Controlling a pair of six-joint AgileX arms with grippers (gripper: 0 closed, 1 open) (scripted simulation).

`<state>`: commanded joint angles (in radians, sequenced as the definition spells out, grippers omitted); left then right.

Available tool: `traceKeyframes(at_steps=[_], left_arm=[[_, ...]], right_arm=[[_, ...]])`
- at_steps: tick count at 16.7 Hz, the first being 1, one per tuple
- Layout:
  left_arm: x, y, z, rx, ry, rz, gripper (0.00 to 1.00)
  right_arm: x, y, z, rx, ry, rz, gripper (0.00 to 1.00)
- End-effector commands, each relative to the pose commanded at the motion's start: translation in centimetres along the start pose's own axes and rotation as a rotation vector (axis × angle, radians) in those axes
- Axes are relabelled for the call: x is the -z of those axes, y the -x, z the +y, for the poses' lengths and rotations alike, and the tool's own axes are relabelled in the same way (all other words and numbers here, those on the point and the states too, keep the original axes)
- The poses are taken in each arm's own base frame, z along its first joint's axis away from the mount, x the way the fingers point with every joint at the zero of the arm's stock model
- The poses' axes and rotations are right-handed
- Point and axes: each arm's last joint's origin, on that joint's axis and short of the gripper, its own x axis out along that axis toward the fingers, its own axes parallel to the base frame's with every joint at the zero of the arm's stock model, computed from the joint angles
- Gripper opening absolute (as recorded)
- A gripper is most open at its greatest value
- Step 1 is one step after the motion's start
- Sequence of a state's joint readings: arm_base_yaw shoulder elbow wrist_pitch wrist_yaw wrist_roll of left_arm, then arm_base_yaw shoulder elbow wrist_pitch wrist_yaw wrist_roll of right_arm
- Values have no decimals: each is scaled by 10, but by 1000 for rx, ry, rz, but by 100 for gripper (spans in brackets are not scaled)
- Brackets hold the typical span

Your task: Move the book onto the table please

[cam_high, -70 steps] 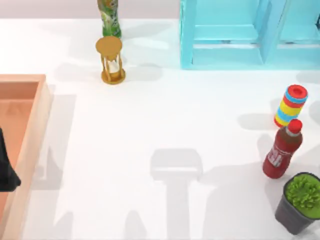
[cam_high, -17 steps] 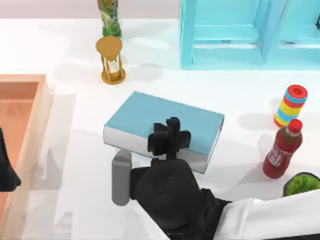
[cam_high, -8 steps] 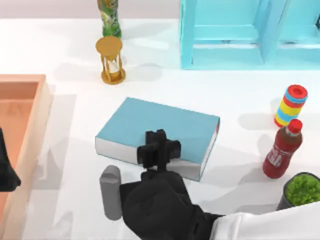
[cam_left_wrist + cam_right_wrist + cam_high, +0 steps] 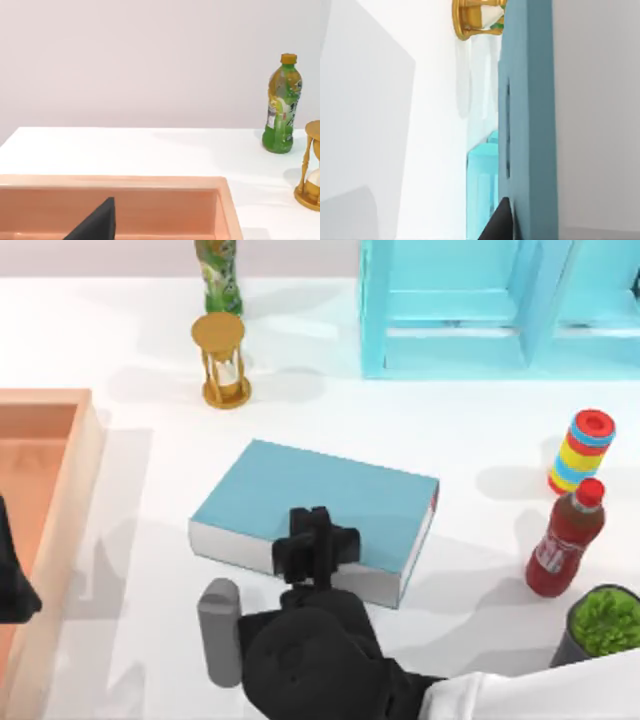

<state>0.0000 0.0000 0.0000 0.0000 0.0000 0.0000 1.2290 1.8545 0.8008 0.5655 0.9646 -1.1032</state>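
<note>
The light-blue book (image 4: 320, 495) with white page edges lies flat at the middle of the white table (image 4: 470, 430); I cannot tell whether it touches the tabletop or hangs just above it. My right gripper (image 4: 315, 545) is shut on the book's near long edge, its arm coming in from the front right. In the right wrist view the book's cover (image 4: 527, 100) runs edge-on past one black finger (image 4: 501, 224). My left gripper (image 4: 12, 585) is parked at the far left over the wooden tray, and one dark fingertip (image 4: 96, 224) pokes into the left wrist view.
An orange-brown tray (image 4: 80, 470) stands at the left edge. A gold hourglass (image 4: 222, 360) and a green bottle (image 4: 218, 275) stand at the back left, a turquoise shelf unit (image 4: 500, 315) at the back right. A ring-stack toy (image 4: 582, 450), red bottle (image 4: 565, 538) and potted plant (image 4: 603, 630) line the right side.
Four seconds ago the middle of the table was bare. Over the last second my right gripper has carried the book a little left and toward the front, and it sits lower now.
</note>
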Motion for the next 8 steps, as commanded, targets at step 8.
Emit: traceKeyframes(at_steps=[8], left_arm=[[0, 0, 0, 0, 0, 0, 100]], right_arm=[[2, -7, 25, 0, -2, 0, 0]])
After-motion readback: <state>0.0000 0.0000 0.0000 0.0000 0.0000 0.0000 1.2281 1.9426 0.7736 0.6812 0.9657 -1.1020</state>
